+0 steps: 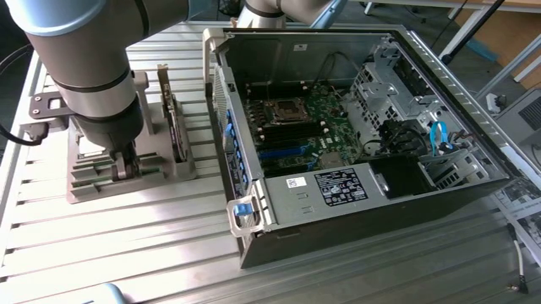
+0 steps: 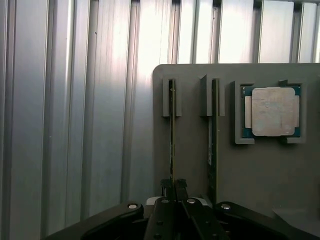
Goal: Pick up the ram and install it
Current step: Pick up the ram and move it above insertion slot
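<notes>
The pick-up step is in hand. The end effector (image 2: 173,186) is down in the grey holder (image 2: 260,170) on the desk (image 1: 127,240), at the exterior view's left of the open computer case (image 1: 287,215). Its fingers are pinched almost fully together on the top edge of the ram (image 2: 172,135), which stands on edge in its slot. A second stick (image 2: 214,140) stands just beside it and a processor chip (image 2: 275,111) lies further along the holder. The grip looks made and the ram seems not yet lifted. Freeing it calls for a straight pull up out of the slot, clear of the neighbouring stick.
</notes>
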`<state>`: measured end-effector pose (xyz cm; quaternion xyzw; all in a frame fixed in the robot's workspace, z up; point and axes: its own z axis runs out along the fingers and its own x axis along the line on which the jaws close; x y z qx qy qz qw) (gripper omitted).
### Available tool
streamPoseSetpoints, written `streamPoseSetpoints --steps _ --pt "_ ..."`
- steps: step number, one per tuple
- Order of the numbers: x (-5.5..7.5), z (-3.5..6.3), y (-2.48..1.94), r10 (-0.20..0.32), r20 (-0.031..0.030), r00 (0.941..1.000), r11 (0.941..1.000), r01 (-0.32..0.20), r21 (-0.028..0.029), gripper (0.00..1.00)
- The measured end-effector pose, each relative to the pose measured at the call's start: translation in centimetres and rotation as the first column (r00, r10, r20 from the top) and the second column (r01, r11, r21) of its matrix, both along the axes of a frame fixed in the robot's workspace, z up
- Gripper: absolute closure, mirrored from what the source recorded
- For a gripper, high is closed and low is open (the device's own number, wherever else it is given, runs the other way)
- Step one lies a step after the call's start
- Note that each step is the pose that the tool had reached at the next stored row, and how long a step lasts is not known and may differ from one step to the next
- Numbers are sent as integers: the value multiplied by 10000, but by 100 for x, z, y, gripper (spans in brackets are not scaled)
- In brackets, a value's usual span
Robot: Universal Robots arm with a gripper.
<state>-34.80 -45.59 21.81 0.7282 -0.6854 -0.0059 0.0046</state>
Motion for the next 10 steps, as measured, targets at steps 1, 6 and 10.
streamPoseSetpoints --steps 1,6,10 --pt "0 12 0 0 0 10000 10000 0 3 88" --pt "6 103 0 0 0 10000 10000 0 18 88" --pt "12 180 0 0 0 10000 10000 0 40 88"
